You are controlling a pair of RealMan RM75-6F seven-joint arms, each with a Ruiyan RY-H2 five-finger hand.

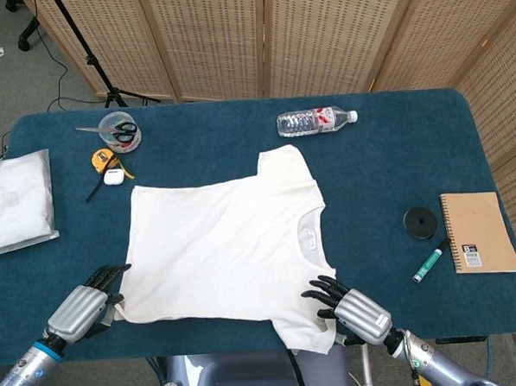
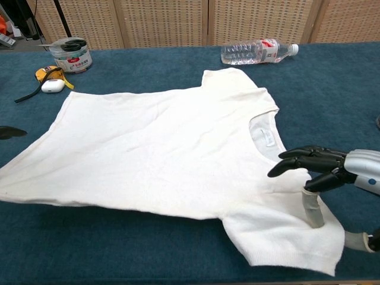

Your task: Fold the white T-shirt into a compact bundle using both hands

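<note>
The white T-shirt [image 1: 222, 247] lies flat on the blue table [image 1: 394, 151], collar to the right, its near edge close to the table's front. My left hand [image 1: 82, 308] pinches the hem corner at the lower left; the chest view shows only a dark fingertip [image 2: 12, 132] of it at the left border. My right hand [image 1: 355, 313] holds the near sleeve, which hangs slightly over the front edge. In the chest view the right hand [image 2: 332, 175] has a finger pressed onto the sleeve cloth of the T-shirt [image 2: 160, 142].
A water bottle [image 1: 315, 120] lies behind the shirt. Back left are a tub with scissors [image 1: 118, 131], a tape measure [image 1: 106, 158] and a white case [image 1: 113, 176]. A bagged white cloth [image 1: 14, 201] lies far left. A black disc [image 1: 420, 221], marker [image 1: 428, 263] and notebook [image 1: 479, 232] lie right.
</note>
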